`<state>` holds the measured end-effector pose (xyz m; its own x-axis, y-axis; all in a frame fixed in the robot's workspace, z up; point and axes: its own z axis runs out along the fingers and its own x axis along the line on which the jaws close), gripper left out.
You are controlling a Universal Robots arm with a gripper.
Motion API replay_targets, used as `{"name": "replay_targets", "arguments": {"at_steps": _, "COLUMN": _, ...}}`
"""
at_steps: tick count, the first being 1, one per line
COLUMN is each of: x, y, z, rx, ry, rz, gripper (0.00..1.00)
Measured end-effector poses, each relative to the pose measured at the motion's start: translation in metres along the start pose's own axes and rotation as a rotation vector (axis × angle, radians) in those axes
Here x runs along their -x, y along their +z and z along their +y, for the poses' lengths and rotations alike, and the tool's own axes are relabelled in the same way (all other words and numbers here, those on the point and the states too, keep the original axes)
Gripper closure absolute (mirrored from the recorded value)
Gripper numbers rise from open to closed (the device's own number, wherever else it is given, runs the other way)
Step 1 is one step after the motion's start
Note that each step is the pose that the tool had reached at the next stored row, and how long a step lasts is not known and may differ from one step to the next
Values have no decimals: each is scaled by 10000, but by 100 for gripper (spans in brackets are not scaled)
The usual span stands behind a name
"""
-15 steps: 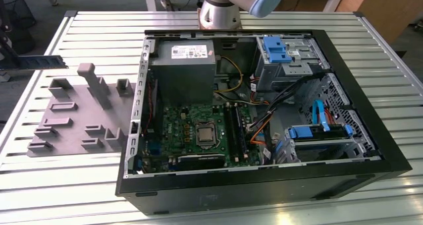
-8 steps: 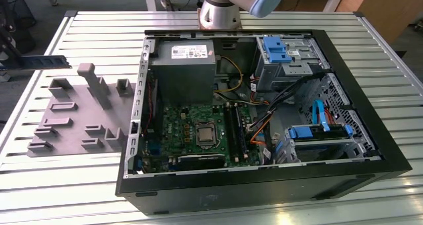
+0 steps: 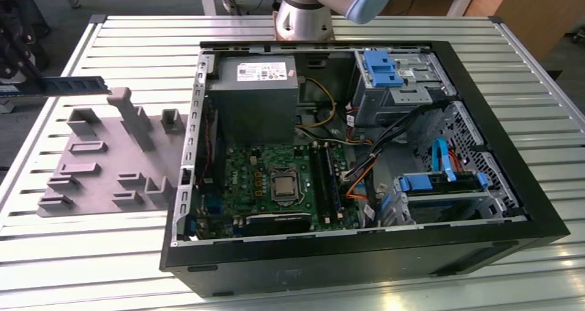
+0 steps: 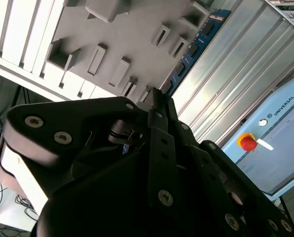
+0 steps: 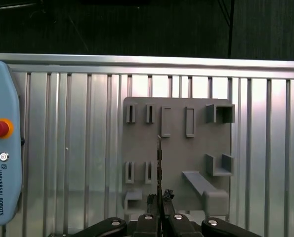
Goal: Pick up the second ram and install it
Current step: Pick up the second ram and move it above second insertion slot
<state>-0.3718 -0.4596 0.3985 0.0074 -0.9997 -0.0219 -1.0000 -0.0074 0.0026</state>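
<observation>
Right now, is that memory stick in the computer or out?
Out: the tool grips the second ram over the grey fixture, outside the computer case.

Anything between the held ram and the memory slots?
Yes: the second ram, in the gripper above the grey fixture, is outside the open PC case; the case wall beside the fixture stands between it and the memory slots.
</observation>
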Motion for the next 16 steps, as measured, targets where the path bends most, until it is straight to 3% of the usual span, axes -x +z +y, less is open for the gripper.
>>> {"name": "replay_targets", "arguments": {"at_steps": 16, "x": -1, "y": 0, "z": -219, "rx": -1, "ry": 1, "rz": -1, "gripper": 86}}
